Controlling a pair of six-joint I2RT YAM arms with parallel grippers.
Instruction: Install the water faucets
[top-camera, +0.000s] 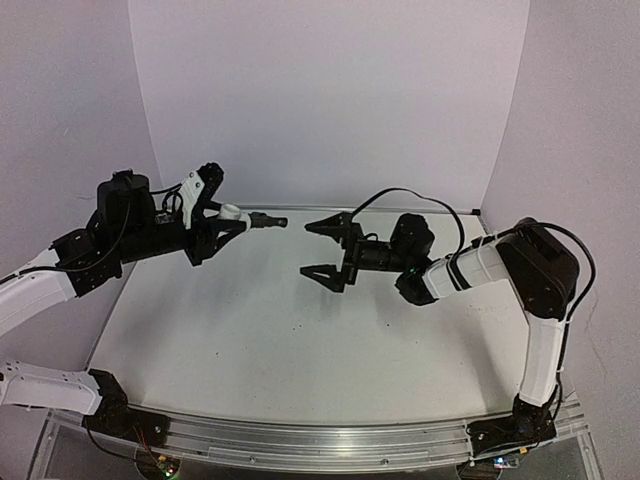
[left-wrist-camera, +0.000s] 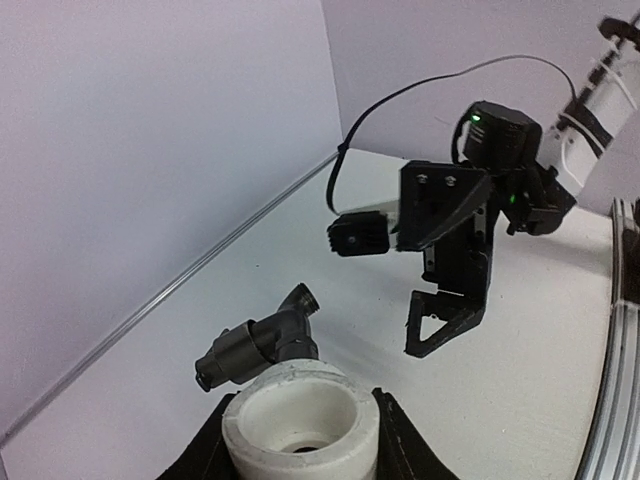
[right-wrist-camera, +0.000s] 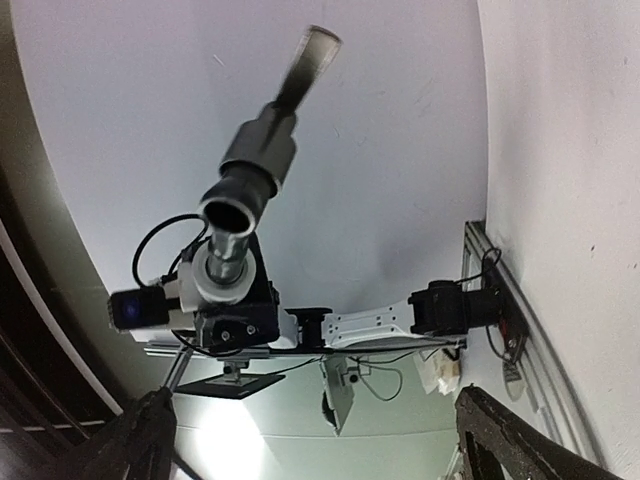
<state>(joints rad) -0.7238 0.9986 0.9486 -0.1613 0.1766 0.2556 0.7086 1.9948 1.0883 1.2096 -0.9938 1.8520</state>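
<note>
Finding one: the left gripper (top-camera: 224, 221) is closed narrow on the faucet (top-camera: 262, 220), held raised above the table (top-camera: 260, 330) near the back wall. The grip is on the white fitting (left-wrist-camera: 300, 412), whose open bore faces the left wrist camera. The black spout piece (left-wrist-camera: 255, 348) projects from its far end toward the right gripper (top-camera: 322, 250).

Finding two: the right gripper's jaws are spread wide, level with the faucet, near its tip and not touching. In the right wrist view its fingers (right-wrist-camera: 520, 445) sit at the lower corners. The faucet points at that lens, its far part blurred.
</note>
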